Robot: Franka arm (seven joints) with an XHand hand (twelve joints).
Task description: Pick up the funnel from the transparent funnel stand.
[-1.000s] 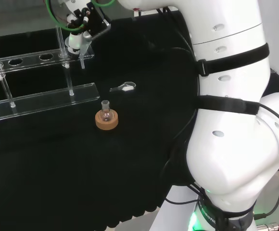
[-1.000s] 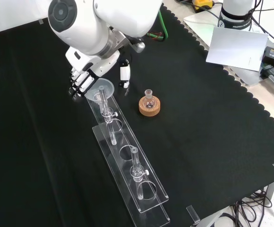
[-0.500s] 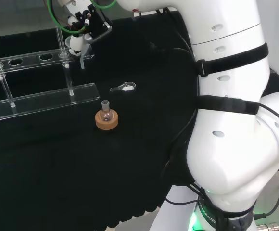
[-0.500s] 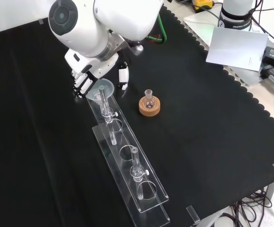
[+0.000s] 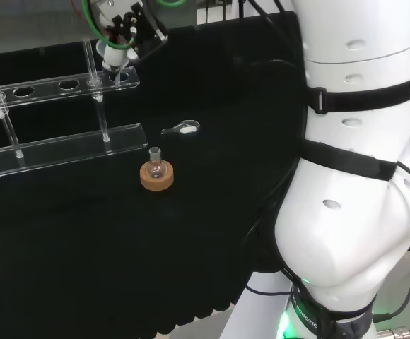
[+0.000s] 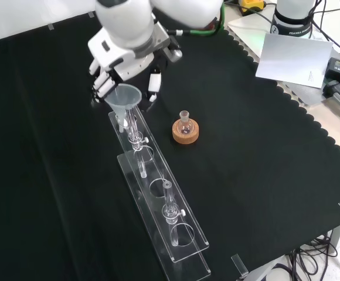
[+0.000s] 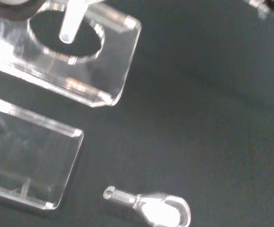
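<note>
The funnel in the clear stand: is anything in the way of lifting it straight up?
Nothing visible is. The hand has its fingers round the funnel, whose stem is already above the hole in the stand; above it is open space.

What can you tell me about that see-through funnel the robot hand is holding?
The funnel looks like clear plastic or glass: a wide cone mouth facing up, narrowing to a thin straight stem pointing down. It hangs upright. The hand grips it, fingers curled round the cone's rim. In the wrist view its stem tip sits over the end hole of the transparent funnel stand, apparently lifted clear of it.
</note>
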